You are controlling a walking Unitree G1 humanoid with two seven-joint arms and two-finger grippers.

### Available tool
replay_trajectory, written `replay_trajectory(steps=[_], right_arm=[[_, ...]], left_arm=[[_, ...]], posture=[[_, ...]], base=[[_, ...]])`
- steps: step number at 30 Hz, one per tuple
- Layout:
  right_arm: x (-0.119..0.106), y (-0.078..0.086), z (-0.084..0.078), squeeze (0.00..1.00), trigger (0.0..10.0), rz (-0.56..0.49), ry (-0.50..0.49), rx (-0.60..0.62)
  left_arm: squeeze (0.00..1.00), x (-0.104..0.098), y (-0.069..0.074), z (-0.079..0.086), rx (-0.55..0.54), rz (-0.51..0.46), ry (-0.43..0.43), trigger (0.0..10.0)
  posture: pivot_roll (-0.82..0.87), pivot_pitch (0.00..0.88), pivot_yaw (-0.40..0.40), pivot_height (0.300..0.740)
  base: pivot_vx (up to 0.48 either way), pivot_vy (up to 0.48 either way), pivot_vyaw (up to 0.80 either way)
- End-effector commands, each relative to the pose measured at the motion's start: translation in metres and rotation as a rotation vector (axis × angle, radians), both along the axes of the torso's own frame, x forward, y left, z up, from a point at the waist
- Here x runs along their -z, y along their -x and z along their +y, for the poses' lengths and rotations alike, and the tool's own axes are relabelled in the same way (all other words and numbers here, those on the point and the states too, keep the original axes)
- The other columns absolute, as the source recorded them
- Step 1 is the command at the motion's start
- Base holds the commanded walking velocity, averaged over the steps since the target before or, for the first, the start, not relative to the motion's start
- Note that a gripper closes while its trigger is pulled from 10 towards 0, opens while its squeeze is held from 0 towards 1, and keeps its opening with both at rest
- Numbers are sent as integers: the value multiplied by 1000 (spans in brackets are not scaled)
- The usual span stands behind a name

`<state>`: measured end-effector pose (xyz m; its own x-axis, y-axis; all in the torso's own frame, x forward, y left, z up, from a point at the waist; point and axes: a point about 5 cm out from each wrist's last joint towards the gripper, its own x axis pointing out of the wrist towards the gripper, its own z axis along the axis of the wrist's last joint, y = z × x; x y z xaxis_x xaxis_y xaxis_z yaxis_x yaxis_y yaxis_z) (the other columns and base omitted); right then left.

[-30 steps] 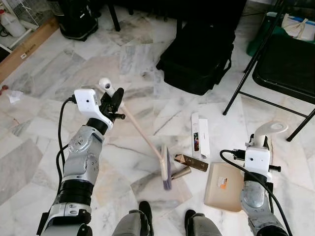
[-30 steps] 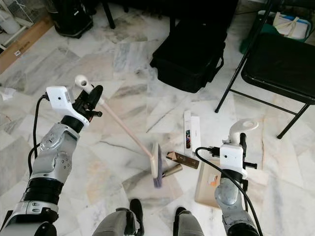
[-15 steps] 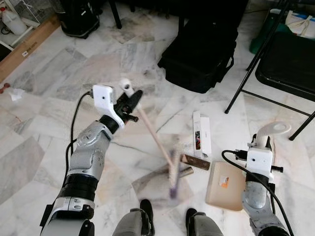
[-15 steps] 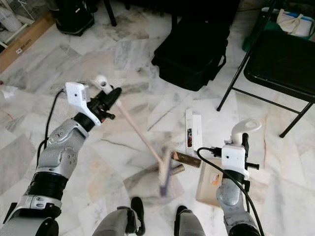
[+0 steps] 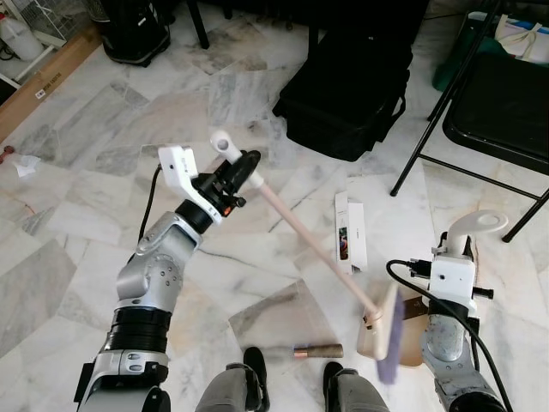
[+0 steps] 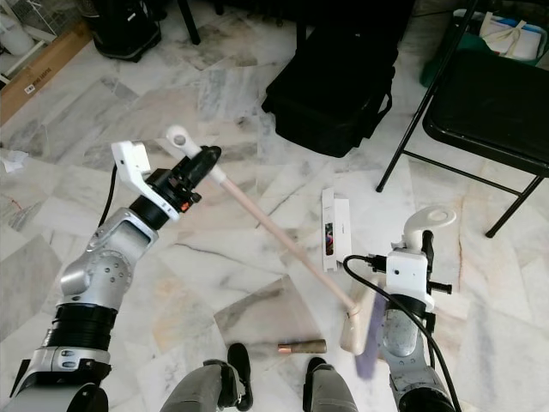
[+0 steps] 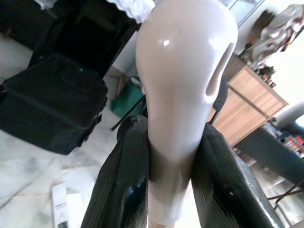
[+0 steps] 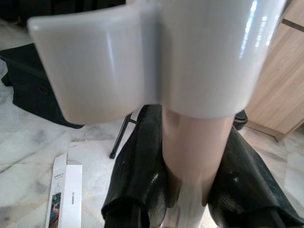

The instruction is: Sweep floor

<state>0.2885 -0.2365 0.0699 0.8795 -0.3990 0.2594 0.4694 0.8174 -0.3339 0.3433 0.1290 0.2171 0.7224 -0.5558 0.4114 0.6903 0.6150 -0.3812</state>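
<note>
The broom [image 5: 309, 249] slanted across the marble floor [image 5: 77, 197], its blurred brush head [image 5: 383, 330] over the dustpan [image 6: 403, 283]. My left end effector [image 5: 238, 167] pinched the broom's handle below its white knob. My right end effector [image 8: 190, 180] was pressed onto the dustpan's upright handle. A brown tube [image 5: 319, 351] lay near my feet, a white box [image 5: 348, 243] beside the broom, a black bag [image 5: 343, 94] and a folding chair [image 5: 493, 112] beyond.
</note>
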Motion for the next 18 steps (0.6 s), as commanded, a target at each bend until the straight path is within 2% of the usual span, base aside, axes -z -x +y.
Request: replay_trajectory(steps=[1,3,5,6,9,11,12,13,14,16,18], right_arm=[[13,7,-3,0,10000,59,-7,24],[13,7,-3,0,10000,60,-9,23],[13,7,-2,0,10000,61,-11,24],[13,7,-2,0,10000,61,-11,24],[13,7,-2,0,10000,60,-12,25],[13,7,-3,0,10000,60,-12,25],[13,7,-3,0,10000,60,-12,25],[14,7,-2,0,10000,62,-13,25],[14,7,-2,0,10000,62,-13,25],[14,7,-2,0,10000,60,-15,25],[14,7,-1,0,10000,59,-16,25]], left_arm=[[0,-3,4,5,13,-12,17,10000],[0,-8,3,11,-43,-40,-14,10000],[0,-17,-2,25,-201,-81,-73,10000],[0,-19,-3,28,-240,-92,-92,10000],[0,-23,-5,35,-314,-110,-141,10000],[0,-24,-5,37,-361,-143,-246,10000],[0,-24,-5,37,-361,-143,-246,10000],[0,-23,-4,31,-340,-167,-317,10000],[0,-23,-4,31,-340,-167,-317,10000],[0,-16,-2,17,-267,-178,-397,10000],[0,-12,-1,11,-224,-172,-411,10000]], posture=[[103,344,101,740],[103,343,101,740],[103,342,103,740],[103,342,103,740],[104,341,103,740],[106,339,103,740],[106,339,103,740],[109,338,104,740],[109,338,104,740],[106,340,106,740],[106,340,106,740]], base=[[0,0,0],[0,0,0],[0,0,0],[0,0,0],[0,0,0],[0,0,0],[0,0,0],[0,0,0],[0,0,0],[0,0,0],[0,0,0]])
